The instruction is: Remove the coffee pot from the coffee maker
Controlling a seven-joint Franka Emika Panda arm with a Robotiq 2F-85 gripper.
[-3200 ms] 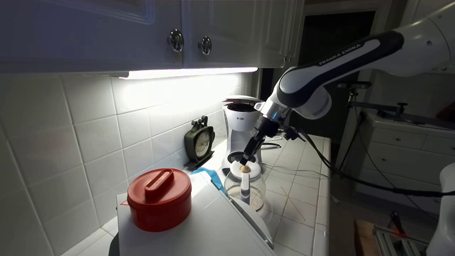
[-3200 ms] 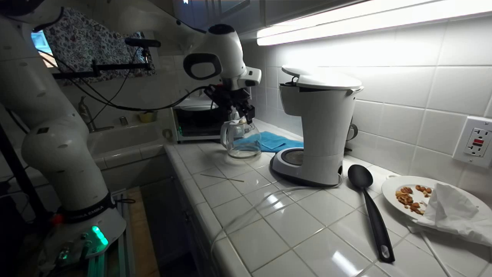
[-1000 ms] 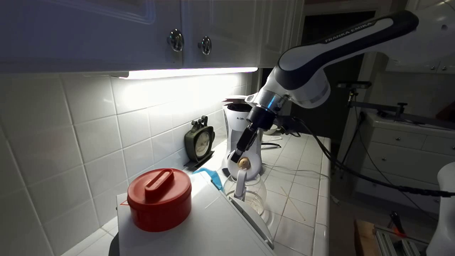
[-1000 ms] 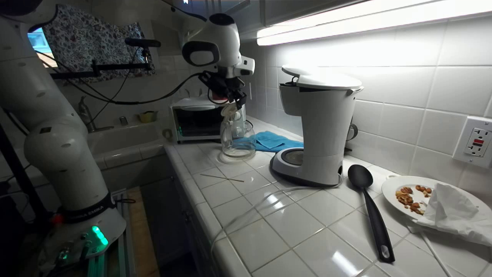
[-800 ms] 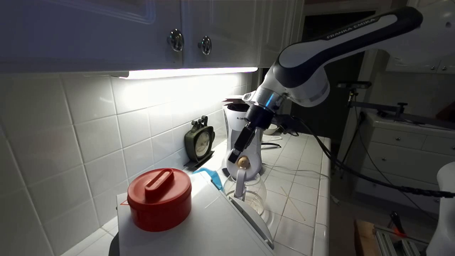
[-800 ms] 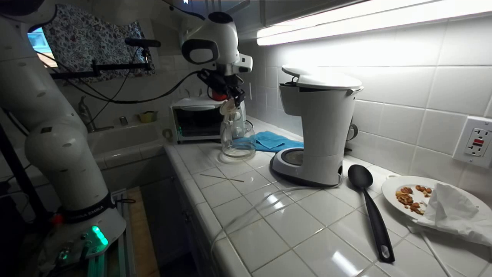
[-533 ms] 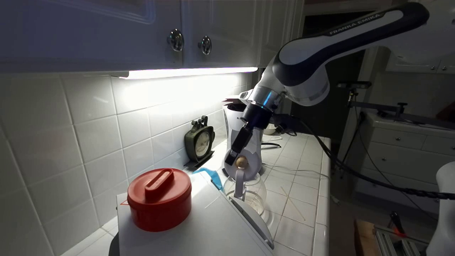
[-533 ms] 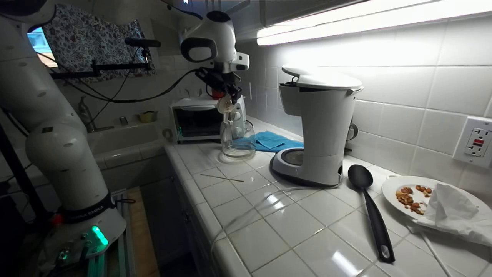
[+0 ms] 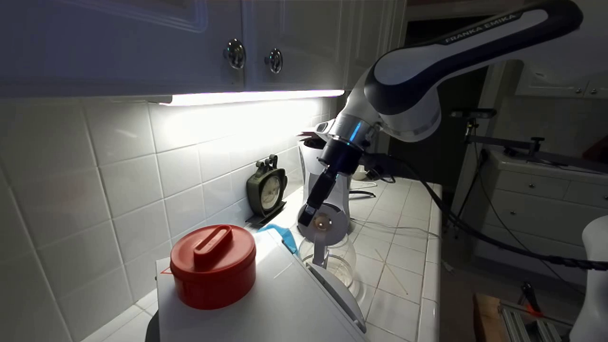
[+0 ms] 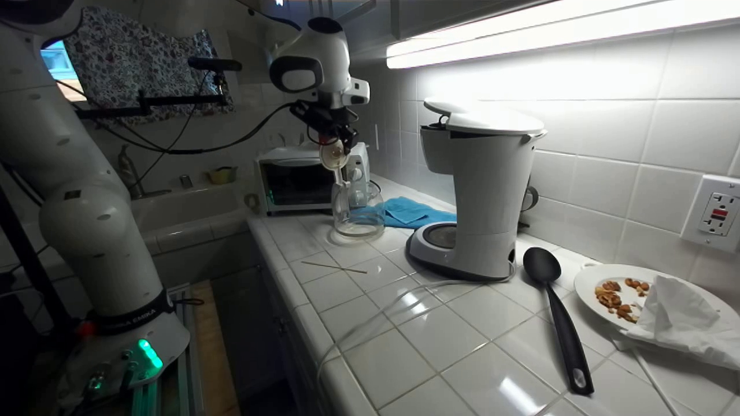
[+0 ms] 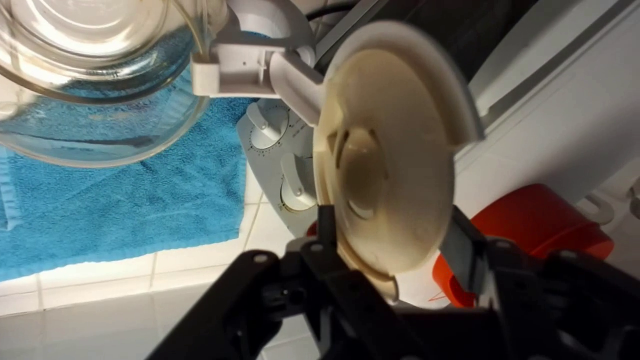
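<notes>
The counter [image 10: 425, 341] is stretching out below the jaws, its front edge [image 10: 303, 315] running along one side and the tiled wall [image 10: 607, 185] rising on the other; the toaster oven [image 10: 298, 184] is standing near them; the coffee maker [image 10: 485, 196] is standing further along, a strip of tile [image 10: 396, 245] showing between it and the coffee pot [image 10: 359, 222], which is resting on the counter beneath the jaws; the gripper [image 11: 391, 212] is holding its fingers [image 11: 326, 225] parted, the pot's lid [image 11: 400, 165] standing tilted up between them; whether they are pressing on it is not showing
</notes>
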